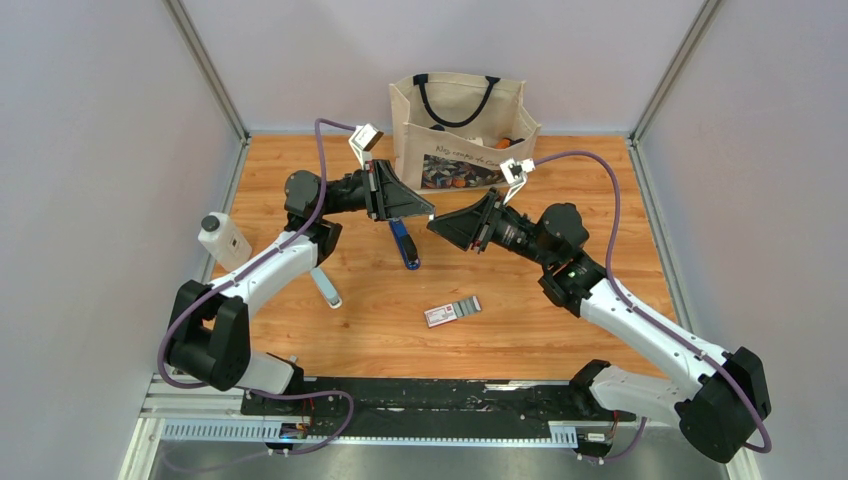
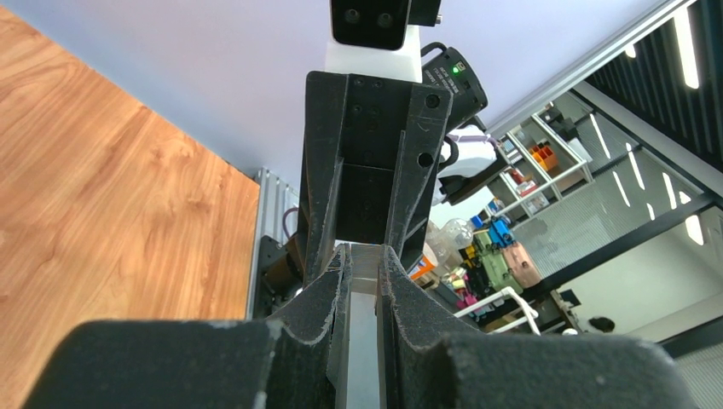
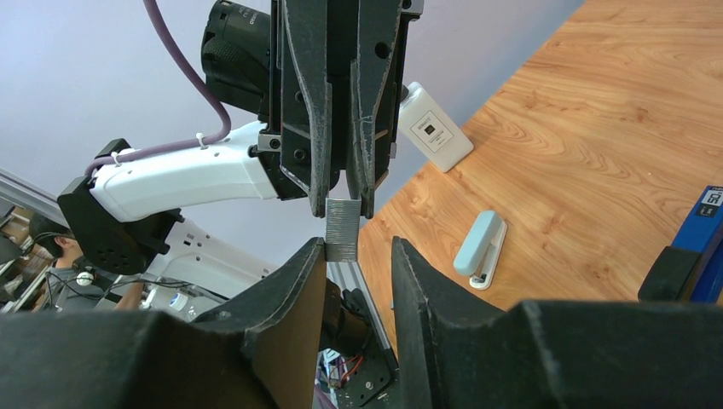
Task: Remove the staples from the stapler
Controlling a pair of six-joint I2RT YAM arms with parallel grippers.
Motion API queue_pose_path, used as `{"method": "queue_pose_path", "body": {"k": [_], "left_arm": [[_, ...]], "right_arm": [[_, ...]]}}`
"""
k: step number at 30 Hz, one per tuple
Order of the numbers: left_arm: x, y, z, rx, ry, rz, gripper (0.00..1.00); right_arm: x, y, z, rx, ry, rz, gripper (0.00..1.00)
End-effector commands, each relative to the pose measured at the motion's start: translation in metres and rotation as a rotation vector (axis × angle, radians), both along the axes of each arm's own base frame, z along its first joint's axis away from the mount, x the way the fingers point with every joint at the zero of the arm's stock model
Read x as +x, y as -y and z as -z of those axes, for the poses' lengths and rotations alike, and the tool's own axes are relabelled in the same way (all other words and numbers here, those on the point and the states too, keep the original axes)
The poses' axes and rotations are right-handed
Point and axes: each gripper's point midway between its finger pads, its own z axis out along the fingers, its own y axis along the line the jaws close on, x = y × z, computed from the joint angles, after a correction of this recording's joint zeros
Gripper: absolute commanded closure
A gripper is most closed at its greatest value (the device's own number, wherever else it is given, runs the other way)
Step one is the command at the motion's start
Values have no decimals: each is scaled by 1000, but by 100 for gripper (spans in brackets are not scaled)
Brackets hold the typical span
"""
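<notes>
The left end effector (image 3: 343, 203) is pressed together on the staples (image 3: 342, 234), pinching one end of the strip. The strip's long axis runs straight out along its fingers toward the right end effector (image 3: 358, 249), which meets it nose to nose above the table (image 1: 560, 330). The right one's fingers stand spread with the strip's free end between them - closer to one finger, perhaps touching it. The staples look like a short, straight, finely ribbed grey bar. The stapler (image 1: 404, 243) - blue and black - lies on the table just below the pair, slightly nearer the left arm.
</notes>
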Motion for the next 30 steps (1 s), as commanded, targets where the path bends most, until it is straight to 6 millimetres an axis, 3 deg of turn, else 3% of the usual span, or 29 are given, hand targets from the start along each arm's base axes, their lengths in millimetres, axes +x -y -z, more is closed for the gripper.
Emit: {"method": "queue_pose_path", "body": {"k": [1, 15, 26, 28, 30], "left_arm": [[-11, -4, -16, -29, 118, 7, 100], [-15, -5, -17, -33, 121, 16, 100], [-15, -5, -17, -31, 119, 17, 100], [-16, -5, -16, -28, 126, 21, 96], [-16, -5, -14, -21, 132, 24, 84]], "right_arm": [[4, 4, -32, 64, 70, 36, 63], [10, 5, -42, 95, 82, 55, 64], [8, 6, -41, 96, 85, 51, 86], [9, 7, -42, 96, 86, 55, 88], [9, 7, -42, 81, 97, 63, 89]]}}
